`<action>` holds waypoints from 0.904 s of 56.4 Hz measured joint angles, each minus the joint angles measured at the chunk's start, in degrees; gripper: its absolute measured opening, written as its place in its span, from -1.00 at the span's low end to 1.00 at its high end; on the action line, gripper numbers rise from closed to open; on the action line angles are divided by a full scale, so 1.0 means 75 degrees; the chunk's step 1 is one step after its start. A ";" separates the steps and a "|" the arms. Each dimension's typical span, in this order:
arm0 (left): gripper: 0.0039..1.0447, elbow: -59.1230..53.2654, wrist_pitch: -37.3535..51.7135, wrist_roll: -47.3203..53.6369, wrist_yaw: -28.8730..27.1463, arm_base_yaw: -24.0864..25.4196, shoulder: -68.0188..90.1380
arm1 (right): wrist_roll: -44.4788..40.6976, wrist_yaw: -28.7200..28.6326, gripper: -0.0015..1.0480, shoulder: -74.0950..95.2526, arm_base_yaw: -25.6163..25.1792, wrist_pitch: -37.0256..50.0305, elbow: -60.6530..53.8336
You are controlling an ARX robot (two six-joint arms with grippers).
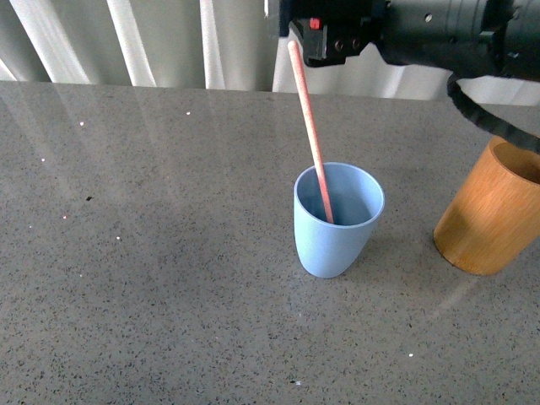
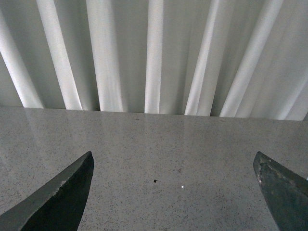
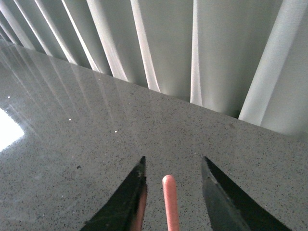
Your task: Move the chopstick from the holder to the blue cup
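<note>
The right arm is extended from the table's right edge across its far edge, the right gripper (image 3: 173, 192) held high with jaws parted and clear of the stick top between them, while the left gripper (image 2: 173, 192) is spread wide above the table.

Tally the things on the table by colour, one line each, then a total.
Pink: 1, the chopstick
Light blue: 1, the blue cup
Orange-brown: 1, the holder
Total: 3
</note>
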 joint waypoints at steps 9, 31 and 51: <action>0.87 0.0000 0.0000 0.0000 0.0000 0.0000 0.0000 | 0.0114 0.0041 0.34 -0.0988 -0.0335 -0.0388 -0.0187; 0.87 0.0000 0.0000 0.0000 0.0009 0.0000 -0.0003 | 0.0015 0.1912 0.81 -0.4864 -0.2101 -0.2617 -0.1792; 0.87 0.0000 0.0000 0.0000 0.0003 0.0000 -0.0003 | -0.0866 0.2518 -0.27 -0.5823 -0.2445 -0.0729 -0.3727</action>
